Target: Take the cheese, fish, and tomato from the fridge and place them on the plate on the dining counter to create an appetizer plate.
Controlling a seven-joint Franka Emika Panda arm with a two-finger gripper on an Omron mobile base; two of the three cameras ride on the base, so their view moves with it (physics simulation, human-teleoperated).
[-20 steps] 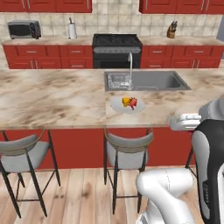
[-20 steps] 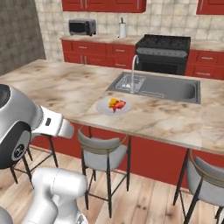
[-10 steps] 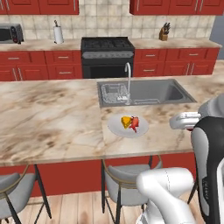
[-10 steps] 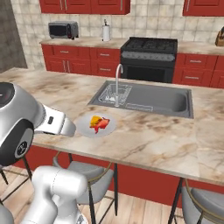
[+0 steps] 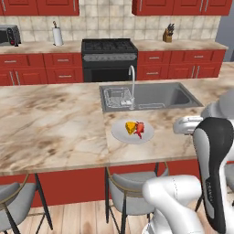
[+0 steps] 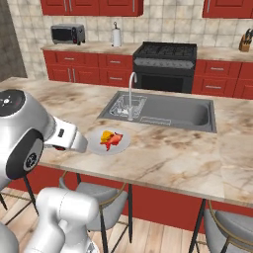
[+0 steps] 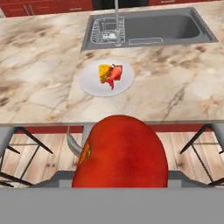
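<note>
A glossy red tomato (image 7: 122, 153) bulks large at the bottom of the hand view, with my gripper (image 5: 179, 125) shut on it and its fingertips hidden behind it. The hand hangs over the near edge of the dining counter (image 5: 55, 128), short of the plate (image 7: 89, 81). That pale round plate (image 5: 119, 133) lies just in front of the sink. On it are a yellow cheese wedge (image 5: 130, 127) and a slim red fish (image 5: 140, 130), touching each other. From the right side, the cheese (image 6: 105, 135) and fish (image 6: 114, 141) sit just past my hand.
A steel sink (image 5: 151, 96) with a tall faucet (image 5: 132, 84) is inset behind the plate. Grey stools (image 5: 132, 183) stand under the counter's near edge. At the back are a black stove (image 5: 109, 57), red cabinets, a toaster oven (image 6: 67, 33) and a knife block (image 5: 169, 34).
The whole picture has shifted: the base has driven closer to the counter and sideways, so plate and sink look nearer. The gripper keeps its hold on the tomato.
</note>
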